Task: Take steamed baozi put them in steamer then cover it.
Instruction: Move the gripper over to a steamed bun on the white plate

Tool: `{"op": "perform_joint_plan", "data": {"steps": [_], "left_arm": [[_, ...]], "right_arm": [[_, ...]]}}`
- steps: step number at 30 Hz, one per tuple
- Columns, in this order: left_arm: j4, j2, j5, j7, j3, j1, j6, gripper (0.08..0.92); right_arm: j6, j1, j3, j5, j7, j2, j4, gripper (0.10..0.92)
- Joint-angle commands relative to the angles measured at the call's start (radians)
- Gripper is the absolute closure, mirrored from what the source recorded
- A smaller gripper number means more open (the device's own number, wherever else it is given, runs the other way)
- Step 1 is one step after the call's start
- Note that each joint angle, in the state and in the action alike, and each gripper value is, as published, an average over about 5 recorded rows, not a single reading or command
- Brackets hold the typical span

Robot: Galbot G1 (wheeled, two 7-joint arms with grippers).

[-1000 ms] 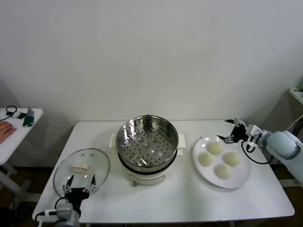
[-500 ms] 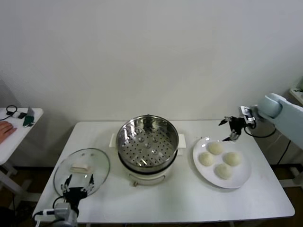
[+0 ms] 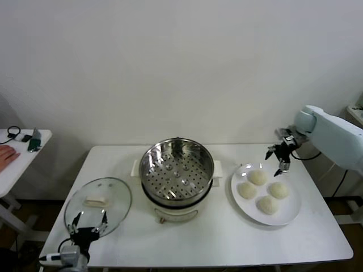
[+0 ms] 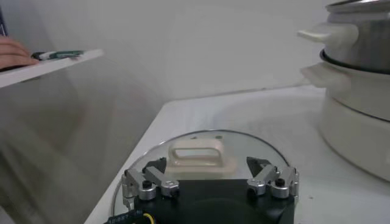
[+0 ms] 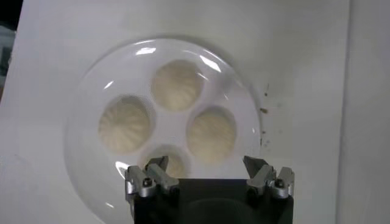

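White table point(image 3: 215, 243) against a plain white wall, everything laid out in a row. Steamed baozi point(image 3: 257, 177): four on a white plate point(image 3: 290, 217) at the right end, none in the steamer point(image 3: 176, 170) yet. They look soft, light and a bit tacky, so a hard pinch would dent them; best taken across the widest part of the round body from above, gentle squeeze. They sit close together, nearly touching, so a finger going down between two may nudge the neighbour; the far bun has open plate behind it and looks easiest. Right gripper point(image 3: 280, 157) hangs over the far rim of the plate, jaws spread wide, nothing in them. Steamer is mid-table, perforated tray bare, tall steel wall with side handles, so a carried bun has to clear that rim. Cover point(image 3: 97, 205) lies flat at the near left: glass, rigid, heavier, breakable, slippery; only sane hold is the cream bar handle point(image 4: 196, 154) on top. Left gripper point(image 3: 86, 235) waits at its near edge, jaws apart, empty. Side table point(image 3: 17, 164) far left holds a person's hand point(image 3: 7, 153) and what might be a phone, well clear.
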State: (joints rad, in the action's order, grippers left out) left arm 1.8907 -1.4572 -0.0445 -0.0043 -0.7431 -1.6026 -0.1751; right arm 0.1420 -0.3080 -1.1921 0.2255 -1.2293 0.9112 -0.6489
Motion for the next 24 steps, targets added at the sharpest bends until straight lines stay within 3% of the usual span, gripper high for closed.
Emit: {"op": "perform_joint_plan", "data": {"steps": [1,24], "left_arm": [[-0.005,-0.001,0.003,0.001,-0.001,0.002,-0.002,0.177],[-0.014,0.01,0.004,0.001,-0.009,0.013,-0.007,0.177]], "right_arm": [[-0.047,0.082,0.05,-0.015,0.051,0.054,0.078,0.203],[-0.128,0.14,0.137,-0.108,0.135,0.139,0.158,0.203]]}}
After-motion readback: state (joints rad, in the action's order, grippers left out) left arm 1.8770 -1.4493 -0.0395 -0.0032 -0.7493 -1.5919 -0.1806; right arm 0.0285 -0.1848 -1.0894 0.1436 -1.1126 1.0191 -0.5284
